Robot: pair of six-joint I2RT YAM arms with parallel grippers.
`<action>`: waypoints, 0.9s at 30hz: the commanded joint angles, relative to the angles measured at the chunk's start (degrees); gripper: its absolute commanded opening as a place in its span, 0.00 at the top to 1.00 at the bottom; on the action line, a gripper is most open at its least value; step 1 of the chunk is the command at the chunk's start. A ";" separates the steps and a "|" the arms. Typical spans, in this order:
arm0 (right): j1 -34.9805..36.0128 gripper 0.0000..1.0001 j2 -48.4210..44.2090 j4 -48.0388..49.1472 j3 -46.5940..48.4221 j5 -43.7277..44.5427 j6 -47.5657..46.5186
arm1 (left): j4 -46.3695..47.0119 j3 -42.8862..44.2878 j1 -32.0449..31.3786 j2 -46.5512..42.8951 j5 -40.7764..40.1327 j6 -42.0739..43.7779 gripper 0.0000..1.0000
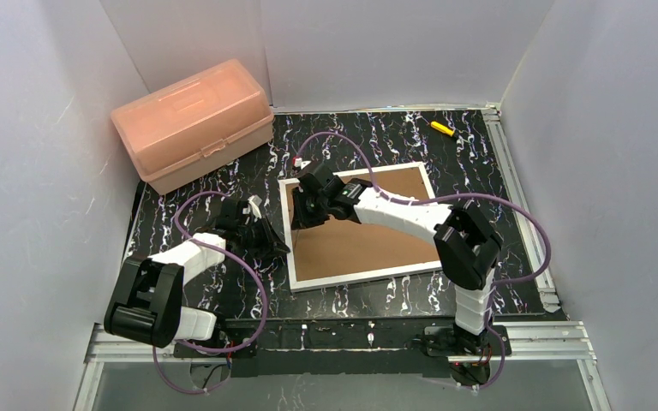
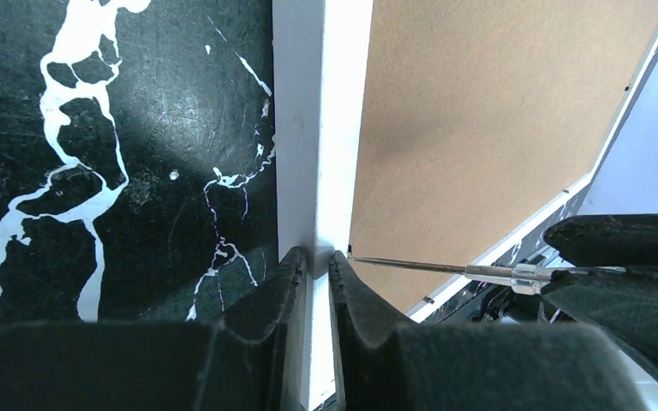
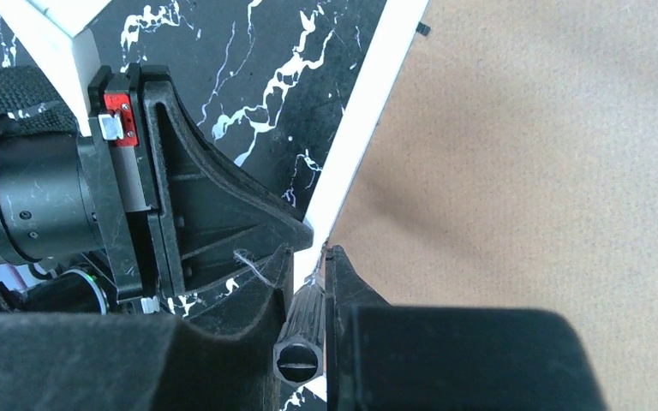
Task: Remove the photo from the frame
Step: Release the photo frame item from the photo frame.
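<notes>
Brown fibreboard faces up on the frame (image 1: 351,248), which lies flat on the black marbled surface (image 1: 471,167). Our left fingers (image 2: 278,317) pinch its white left border. Our right fingers (image 3: 351,287) clamp a thin screwdriver (image 2: 514,276), its tip at the fibreboard's edge just beside the left ones. The photo is hidden from us.

Frame (image 1: 351,248) flat on the table (image 1: 480,171); box (image 1: 190,122) behind-left of it, small tool (image 1: 442,128) behind-right.

— Is the photo in sight?
— No. The frame (image 1: 368,248) lies brown back up, its front hidden. In my right wrist view, my right hand (image 3: 311,257) hides the shaft of the screwdriver (image 3: 302,330).
</notes>
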 commanded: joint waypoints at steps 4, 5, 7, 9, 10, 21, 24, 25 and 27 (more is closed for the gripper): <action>1.65 0.99 -9.08 1.35 -0.39 -2.19 0.91 | -3.16 -1.07 -1.68 -2.14 -0.54 0.68 0.92; 0.75 0.99 -10.46 1.49 -1.81 -1.85 0.62 | -3.54 -1.04 -1.67 -2.73 -0.92 0.70 0.91; -1.40 0.99 -13.38 2.17 -4.67 -1.96 0.56 | -4.61 -0.83 -1.69 -4.00 -1.78 0.79 0.90; -3.37 0.99 -15.73 3.29 -7.51 -2.70 0.56 | -5.40 -0.71 -1.68 -5.66 -2.75 0.86 0.88; -4.25 0.99 -16.84 4.10 -8.86 -3.13 0.64 | -5.73 -0.71 -1.69 -6.53 -3.31 0.92 0.87; -6.74 0.99 -23.30 10.66 -18.00 -4.06 3.19 | -7.95 -0.87 -1.73 -13.41 -5.41 2.49 0.70; -6.69 0.99 -23.96 13.92 -20.09 -5.52 4.50 | -6.41 -1.72 -1.99 -16.65 -3.75 2.69 0.59; -6.68 0.99 -23.85 14.24 -20.38 -5.65 4.73 | -5.48 -2.13 -2.10 -17.77 -2.74 2.74 0.56; -6.75 0.99 -23.48 14.43 -20.59 -5.76 4.99 | -3.59 -2.89 -2.34 -19.83 -0.87 2.83 0.51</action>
